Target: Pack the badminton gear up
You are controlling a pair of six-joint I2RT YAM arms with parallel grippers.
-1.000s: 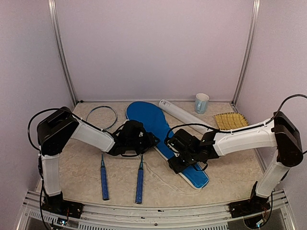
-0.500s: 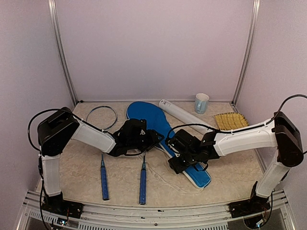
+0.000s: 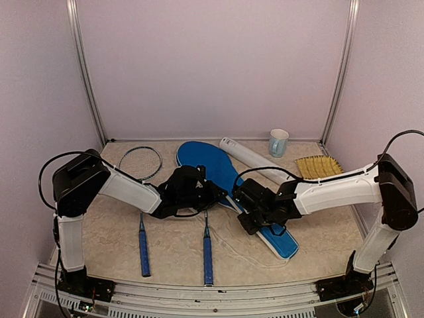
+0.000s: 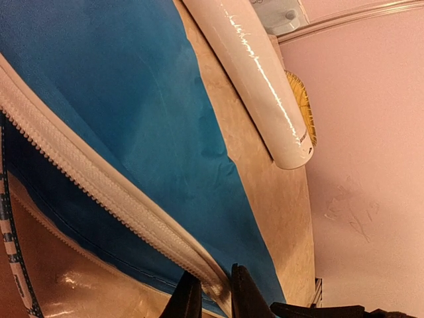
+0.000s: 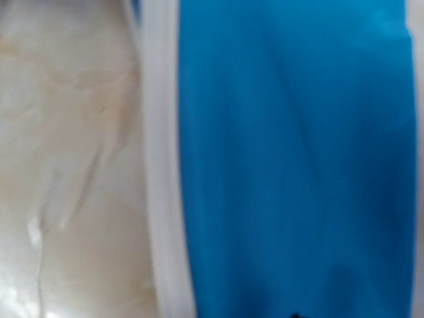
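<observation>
Left wrist view: my left gripper [image 4: 213, 283] is pinched on the white zipper edge of the blue cover [image 4: 132, 99] — lying mid-table beside the tube [image 4: 252, 73] — and I can't tell whether the right gripper [image 3: 248, 222] is apart or together.

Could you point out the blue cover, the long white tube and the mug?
blue cover [image 3: 202, 158], top view, its wide head end.
white tube [image 3: 248, 156], top view, mid-length.
mug [image 3: 278, 143], top view, side wall.

Table [image 3: 324, 225]: beige marbled top.
Left: racket [image 3: 143, 248], blue handle toward near edge.
Centre: second racket [image 3: 207, 258]; blue racket cover [image 3: 218, 169], aslant.
Back right: white tube [image 3: 255, 159], pale blue mug [image 3: 278, 142], straw-coloured brush [image 3: 318, 167].
</observation>
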